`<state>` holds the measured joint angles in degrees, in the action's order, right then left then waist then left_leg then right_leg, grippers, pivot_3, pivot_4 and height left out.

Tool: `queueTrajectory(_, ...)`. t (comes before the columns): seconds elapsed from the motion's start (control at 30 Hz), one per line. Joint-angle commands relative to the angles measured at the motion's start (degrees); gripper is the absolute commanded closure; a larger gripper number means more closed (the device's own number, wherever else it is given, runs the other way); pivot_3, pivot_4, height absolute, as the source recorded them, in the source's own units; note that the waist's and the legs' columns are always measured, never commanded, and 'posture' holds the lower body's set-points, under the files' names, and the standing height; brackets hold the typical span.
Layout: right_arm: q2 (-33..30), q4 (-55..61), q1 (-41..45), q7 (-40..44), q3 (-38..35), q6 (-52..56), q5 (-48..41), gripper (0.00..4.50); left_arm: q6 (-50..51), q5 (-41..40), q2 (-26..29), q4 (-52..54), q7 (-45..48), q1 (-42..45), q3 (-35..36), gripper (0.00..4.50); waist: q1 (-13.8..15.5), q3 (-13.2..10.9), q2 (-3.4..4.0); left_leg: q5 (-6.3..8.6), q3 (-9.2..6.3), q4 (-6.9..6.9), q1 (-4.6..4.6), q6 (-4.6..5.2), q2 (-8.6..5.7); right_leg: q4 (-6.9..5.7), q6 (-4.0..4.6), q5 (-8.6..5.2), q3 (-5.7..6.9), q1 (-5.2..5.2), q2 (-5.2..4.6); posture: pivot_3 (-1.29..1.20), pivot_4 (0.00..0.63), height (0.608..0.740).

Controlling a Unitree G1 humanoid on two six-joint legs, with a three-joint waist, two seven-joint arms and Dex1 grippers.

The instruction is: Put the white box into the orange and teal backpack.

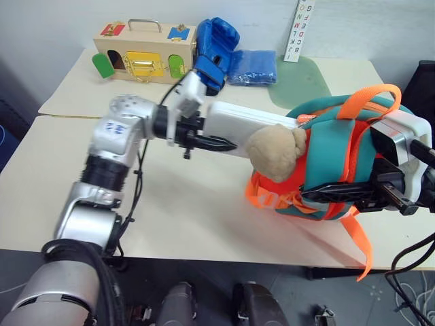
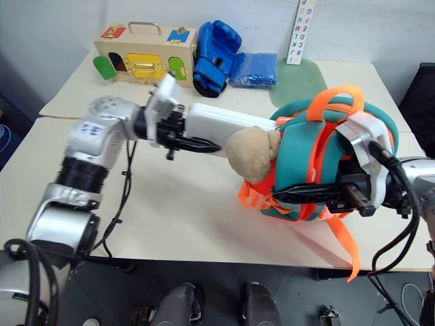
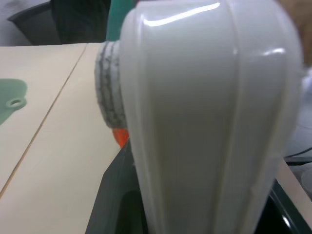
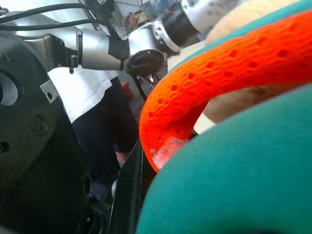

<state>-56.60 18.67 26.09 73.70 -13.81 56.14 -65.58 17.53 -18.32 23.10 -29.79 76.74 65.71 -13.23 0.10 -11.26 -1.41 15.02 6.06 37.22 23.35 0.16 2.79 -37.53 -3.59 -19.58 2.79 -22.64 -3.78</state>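
My left gripper (image 1: 207,142) is clamping the white box (image 1: 248,125) by one end, its far end reaching the orange and teal backpack (image 1: 336,159); my right gripper (image 1: 340,193) is pinching the backpack upright above the tabletop (image 1: 204,217); insertion is just starting, I'm judging

Silver arms, black cables, black gripper (image 1: 211,143) fingers.

The left arm reaches across toward the right. Its left gripper (image 1: 211,142) points sideways and its fingers pinch the box (image 1: 245,125). The right arm is bent in, and the right gripper (image 1: 326,193) squeezes the backpack (image 1: 333,156) tight.
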Motion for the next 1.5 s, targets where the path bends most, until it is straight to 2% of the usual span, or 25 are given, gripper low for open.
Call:
queueTrajectory(0.03, 1.41, 2.42, 1.36, -1.81, -0.56, -1.44, -0.92, 4.46, -4.44, 3.19, -6.51, -3.07, -1.44, 3.14, -2.30, 3.16, -0.11, 0.00, 0.00, 0.01, 0.02, 0.01, 0.00, 0.01, 0.01, 0.00, 0.00, 0.00, 0.00, 0.00, 0.00, 0.00, 0.150, 0.740)
queueTrajectory(0.2, 2.98, 3.64, 0.38, -3.65, -0.80, -1.69, -0.85, 4.46, -7.17, 7.59, -16.85, -11.73, -9.35, 5.33, -2.12, 3.16, -0.11, 0.00, -0.01, 0.05, -0.02, 0.04, 0.00, 0.09, 0.01, -0.02, -0.01, 0.01, 0.02, 0.00, 0.00, 0.00, 0.150, 0.740)
queueTrajectory(0.3, 4.02, 3.76, -0.32, -5.35, -0.84, -2.25, -0.11, 4.50, -7.30, 8.24, -20.79, -15.25, -12.22, 5.75, -0.91, 2.15, -0.32, 0.00, -0.01, 0.05, 0.02, -0.01, -0.04, 0.09, 0.02, -0.02, -0.01, 0.01, -0.01, -0.01, 0.01, 0.00, 0.150, 0.740)
queueTrajectory(0.37, 4.42, 3.60, -0.77, -6.51, -0.91, -2.48, 0.22, 4.50, -6.50, 7.75, -21.00, -14.93, -12.53, 5.36, 0.36, 1.57, -0.33, 0.00, 0.00, 0.04, 0.00, -0.04, -0.05, 0.07, 0.05, -0.04, -0.01, 0.01, 0.01, -0.03, 0.04, 0.00, 0.150, 0.740)
queueTrajectory(0.53, 4.21, 3.52, -2.76, -7.44, -1.77, -2.98, 0.58, 4.50, 0.53, 4.38, -13.13, -2.30, -7.90, 0.47, 3.02, 0.07, -0.87, 0.00, 0.01, 0.00, 0.01, -0.07, -0.08, 0.01, 0.11, -0.10, 0.00, 0.00, -0.01, -0.04, 0.11, 0.00, 0.150, 0.740)
queueTrajectory(0.73, 4.47, 3.55, -5.66, -8.03, -1.49, -4.53, 2.21, 4.50, 12.21, -3.41, 0.78, 18.99, -5.10, -9.83, 9.32, 0.03, -1.70, 0.01, 0.02, -0.25, -0.03, -0.13, -0.12, -0.43, 0.15, -0.21, 0.05, -0.03, -0.04, -0.05, 0.11, 0.00, 0.150, 0.740)
queueTrajectory(0.83, 4.68, 2.90, -6.38, -7.88, -0.37, -5.86, 4.20, 4.50, 16.12, -6.60, 6.73, 24.37, -3.28, -13.37, 11.81, 0.03, -1.57, 0.01, 0.02, -0.27, -0.07, -0.09, -0.12, -0.46, 0.14, -0.22, 0.05, -0.03, -0.02, -0.02, 0.10, 0.00, 0.150, 0.740)
queueTrajectory(0.93, 5.20, 2.11, -6.07, -7.97, 0.37, -6.78, 5.56, 4.50, 21.54, -10.82, 9.69, 29.43, -4.29, -14.77, 14.10, 0.03, -1.33, 0.00, 0.02, -0.26, -0.09, -0.06, -0.13, -0.44, 0.09, -0.21, 0.05, -0.03, -0.02, 0.04, 0.05, 0.00, 0.150, 0.740)
queueTrajectory(1.0, 5.76, 1.61, -5.48, -8.32, 0.56, -6.75, 5.63, 4.50, 27.37, -15.26, 9.09, 33.10, -7.53, -14.15, 16.22, 0.03, -1.04, 0.00, 0.01, -0.26, -0.14, -0.04, -0.11, -0.42, 0.08, -0.20, 0.05, -0.03, 0.00, 0.05, 0.05, 0.00, 0.150, 0.740)
queueTrajectory(1.07, 6.27, 1.54, -5.06, -8.46, 0.84, -6.77, 5.75, 4.50, 26.52, -14.62, 7.90, 36.92, -10.83, -14.29, 15.44, 0.03, -0.85, 0.00, 0.01, -0.25, -0.15, -0.03, -0.11, -0.40, 0.06, -0.20, 0.04, -0.03, 0.00, 0.07, 0.01, 0.00, 0.150, 0.740)
queueTrajectory(1.17, 6.69, 1.58, -4.78, -8.54, 1.17, -6.99, 6.10, 4.50, 20.54, -7.46, 5.20, 37.56, -18.57, -13.97, 11.88, 0.03, -0.38, 0.00, 0.01, -0.25, -0.14, -0.04, -0.13, -0.41, 0.05, -0.20, 0.04, -0.02, -0.01, 0.08, 0.02, 0.00, 0.150, 0.740)
queueTrajectory(1.3, 6.87, 1.95, -4.82, -8.72, 0.98, -6.76, 5.88, 4.50, 9.72, 1.13, 0.88, 30.99, -27.63, -11.88, 9.76, 0.03, -0.20, 0.00, 0.01, -0.27, -0.12, -0.03, -0.15, -0.41, 0.04, -0.20, 0.03, -0.02, -0.01, 0.08, 0.05, 0.00, 0.150, 0.740)
queueTrajectory(1.37, 6.93, 2.27, -5.03, -8.93, 0.79, -6.66, 5.68, 4.50, 6.73, 2.31, -0.09, 28.88, -29.25, -11.19, 10.16, 0.03, -0.38, 0.00, 0.01, -0.27, -0.08, -0.04, -0.15, -0.40, 0.06, -0.20, 0.03, -0.02, -0.03, 0.07, 0.07, 0.00, 0.150, 0.740)
queueTrajectory(1.5, 7.10, 2.71, -5.56, -9.63, 0.31, -6.69, 5.38, 4.50, 6.27, 1.24, -0.03, 26.83, -26.86, -10.53, 9.57, 0.03, -0.32, 0.00, 0.01, -0.28, -0.07, -0.11, -0.16, -0.42, 0.11, -0.20, 0.04, -0.02, -0.02, 0.03, 0.13, 0.00, 0.150, 0.740)
